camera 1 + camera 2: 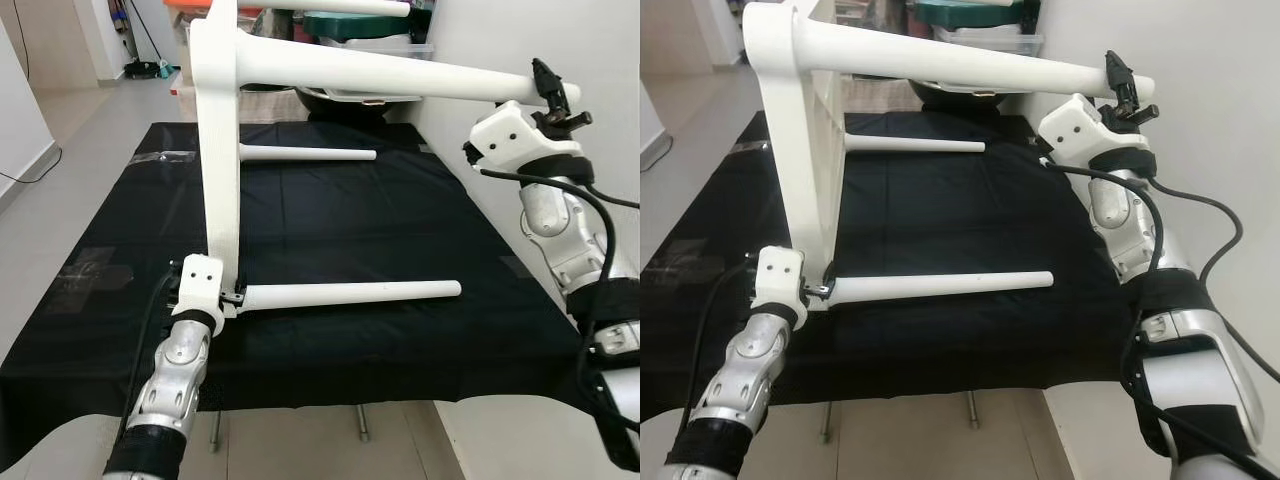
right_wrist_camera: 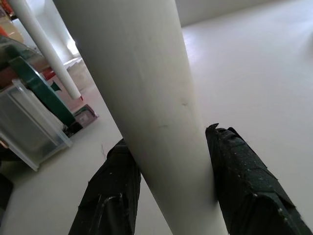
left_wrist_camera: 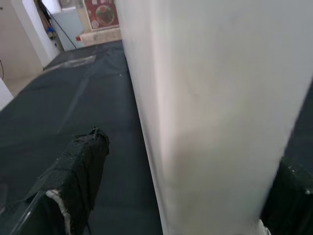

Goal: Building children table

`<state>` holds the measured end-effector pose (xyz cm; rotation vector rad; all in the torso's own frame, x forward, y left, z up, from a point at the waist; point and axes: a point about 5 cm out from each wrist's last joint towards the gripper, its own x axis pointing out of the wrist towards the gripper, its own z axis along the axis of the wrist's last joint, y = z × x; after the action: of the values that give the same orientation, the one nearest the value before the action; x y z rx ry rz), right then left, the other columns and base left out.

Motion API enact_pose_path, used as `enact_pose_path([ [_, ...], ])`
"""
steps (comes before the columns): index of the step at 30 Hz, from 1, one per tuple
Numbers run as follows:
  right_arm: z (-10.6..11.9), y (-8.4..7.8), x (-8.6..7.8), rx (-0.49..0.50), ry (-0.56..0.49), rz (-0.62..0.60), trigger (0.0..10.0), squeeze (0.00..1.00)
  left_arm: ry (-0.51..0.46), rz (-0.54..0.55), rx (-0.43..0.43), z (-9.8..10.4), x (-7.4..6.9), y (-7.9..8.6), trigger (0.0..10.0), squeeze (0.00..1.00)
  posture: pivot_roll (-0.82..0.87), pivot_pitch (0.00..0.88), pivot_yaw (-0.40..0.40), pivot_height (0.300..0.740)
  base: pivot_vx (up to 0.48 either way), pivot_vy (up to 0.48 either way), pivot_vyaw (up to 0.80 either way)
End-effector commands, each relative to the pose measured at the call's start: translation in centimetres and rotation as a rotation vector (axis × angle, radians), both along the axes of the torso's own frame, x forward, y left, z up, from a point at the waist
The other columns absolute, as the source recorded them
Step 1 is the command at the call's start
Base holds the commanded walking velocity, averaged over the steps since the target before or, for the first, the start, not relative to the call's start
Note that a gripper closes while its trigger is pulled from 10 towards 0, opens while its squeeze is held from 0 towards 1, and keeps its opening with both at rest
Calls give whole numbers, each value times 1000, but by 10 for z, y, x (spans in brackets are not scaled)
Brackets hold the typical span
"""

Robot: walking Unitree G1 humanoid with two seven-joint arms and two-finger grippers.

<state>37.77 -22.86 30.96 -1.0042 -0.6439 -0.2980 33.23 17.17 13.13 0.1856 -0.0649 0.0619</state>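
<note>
- At the raised end of the upper table leg (image 1: 400,78), we see the right gripper (image 1: 553,95) clenched around it, fingers (image 2: 244,181) pressing both sides.
- At the near edge, the left gripper (image 1: 232,298) is open around the white table top (image 1: 218,130), which stands on edge.
- Two lower legs (image 1: 350,293) lie just over the black cloth (image 1: 330,220).

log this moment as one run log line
left gripper: open around white plastic children's table, on its side | right gripper: shut on upper table leg | surface: black cloth
</note>
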Motion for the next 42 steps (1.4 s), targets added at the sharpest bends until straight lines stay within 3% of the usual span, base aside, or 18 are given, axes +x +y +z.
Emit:
enact_pose_path([
  [1,-4,6,-1,109,-2,75,0,0,-32,40,2,7,3,14,10000,0,-1,0,-53,740,0,0,0],
  [5,-24,1,5,347,120,96,0,0,-139,46,98,42,16,26,10000,0,6,0,-48,740,0,0,0],
  [7,-24,1,5,347,120,96,0,0,-139,46,98,42,16,26,10000,0,6,0,-48,740,0,0,0],
  [10,-35,-5,9,486,197,95,0,0,-231,80,174,81,25,49,10000,0,15,0,-44,740,0,0,0],
  [13,-35,-5,9,486,197,95,0,0,-231,80,174,81,25,49,10000,0,15,0,-44,740,0,0,0],
  [15,-42,-5,15,558,268,102,0,0,-314,81,315,143,36,84,10000,0,45,0,-50,740,0,0,0],
  [16,-42,-5,15,558,268,102,0,0,-314,81,315,143,36,84,10000,0,45,0,-50,740,0,0,0],
  [19,-48,4,22,601,342,122,0,0,-385,102,484,233,36,117,10000,0,65,0,-46,740,0,0,0],
  [21,-48,4,22,601,342,122,0,0,-385,102,484,233,36,117,10000,0,65,0,-46,740,0,0,0],
  [23,-54,14,20,555,346,133,0,0,-398,99,500,262,36,119,10000,0,69,0,-29,740,0,0,0],
  [27,-59,19,18,526,352,138,0,0,-394,83,505,264,36,117,10000,0,67,0,-28,740,0,0,0],
  [28,-82,32,14,559,455,163,10000,980,-374,77,484,251,39,117,10000,0,38,0,-32,740,0,0,0],
  [30,-93,39,12,565,505,172,10000,996,-360,72,486,242,41,117,10000,0,39,0,-36,740,0,0,0],
  [32,-101,43,10,557,545,170,10000,996,-350,65,482,236,41,116,10000,0,38,0,-35,740,0,0,0],
  [33,-108,45,8,563,573,163,10000,714,-342,62,474,232,42,117,10000,0,36,0,-34,740,0,0,0],
  [35,-108,45,8,563,573,163,10000,714,-342,62,474,232,42,117,10000,0,36,0,-34,740,0,0,0],
  [36,-113,45,7,558,587,149,10000,0,-336,59,461,229,42,117,10000,0,33,0,-33,740,0,0,0],
  [42,-121,45,0,596,599,139,10000,67,-289,48,390,209,47,125,10000,0,17,0,-32,740,0,0,0],
])
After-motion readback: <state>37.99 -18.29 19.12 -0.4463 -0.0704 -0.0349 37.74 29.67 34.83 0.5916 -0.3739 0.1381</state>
